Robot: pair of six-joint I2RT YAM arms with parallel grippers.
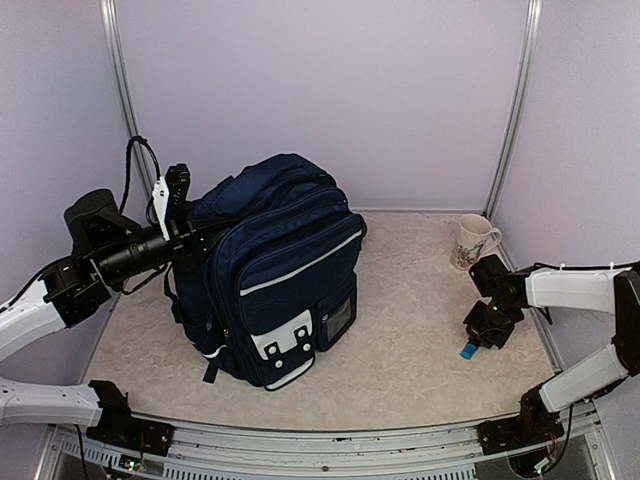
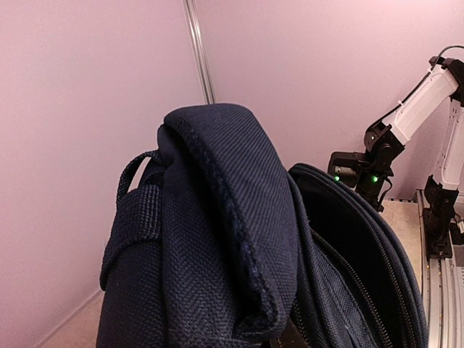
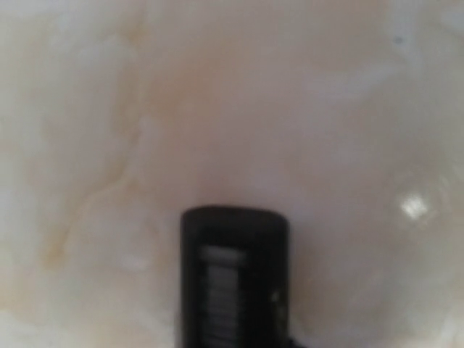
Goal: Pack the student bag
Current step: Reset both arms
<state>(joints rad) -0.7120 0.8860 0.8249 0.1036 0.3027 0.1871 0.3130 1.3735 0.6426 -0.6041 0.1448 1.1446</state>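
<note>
The student bag (image 1: 280, 270) stands upright on the left half of the tabletop (image 1: 420, 330), and its top zip looks open. My left gripper (image 1: 203, 236) is against the bag's upper left edge; I cannot tell whether it pinches fabric. My right gripper (image 1: 482, 335) is well apart to the bag's right, pointing down over a small blue item (image 1: 467, 351), its jaws unreadable. From there the bag's mouth lies leftward and higher.
</note>
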